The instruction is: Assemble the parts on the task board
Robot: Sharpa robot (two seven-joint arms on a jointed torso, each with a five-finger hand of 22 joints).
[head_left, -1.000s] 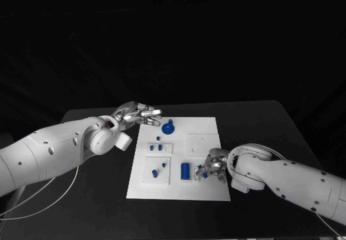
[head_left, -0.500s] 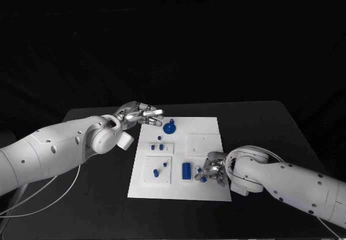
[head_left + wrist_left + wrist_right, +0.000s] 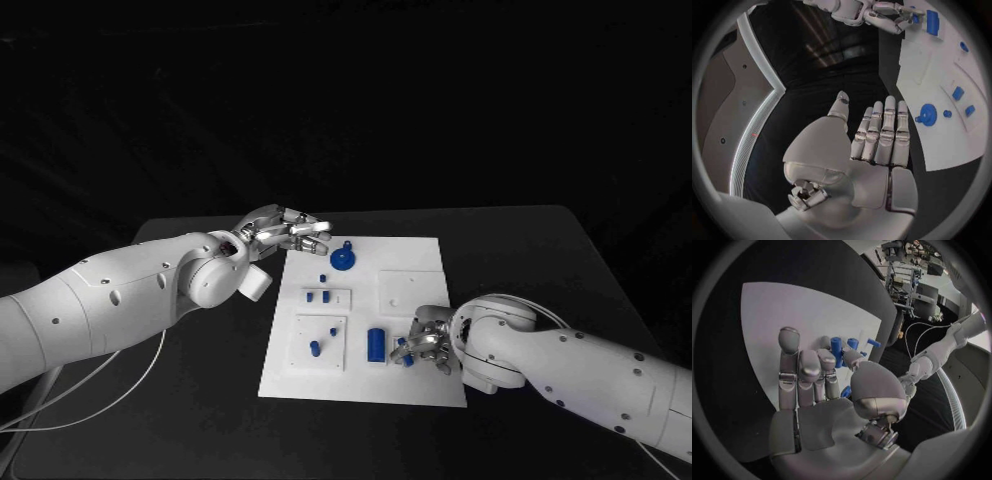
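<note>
The white task board (image 3: pixel 411 275) lies in the middle of the table. On it are a round blue part (image 3: pixel 343 258) at the far end, two small blue parts (image 3: pixel 317 295) in a raised block, and a blue cylinder (image 3: pixel 376 343). My left hand (image 3: pixel 283 228) hovers at the board's far left corner, fingers straight and holding nothing (image 3: pixel 879 132). The round part (image 3: pixel 927 114) lies just beyond its fingertips. My right hand (image 3: pixel 430 345) hovers over the board's near right part, beside small blue pegs (image 3: pixel 837 347). Its thumb (image 3: pixel 851 359) is curled against its fingers. Whether it grips a peg is hidden.
The black table (image 3: pixel 534 250) has bare room to the right of the board and in front of it. Another raised white block (image 3: pixel 320 340) with two small blue parts sits near the board's left edge. My left forearm (image 3: pixel 130 300) lies over the table's left side.
The right hand has crept slightly toward the board's near edge, staying low over the small pegs. The left hand has hardly moved.
</note>
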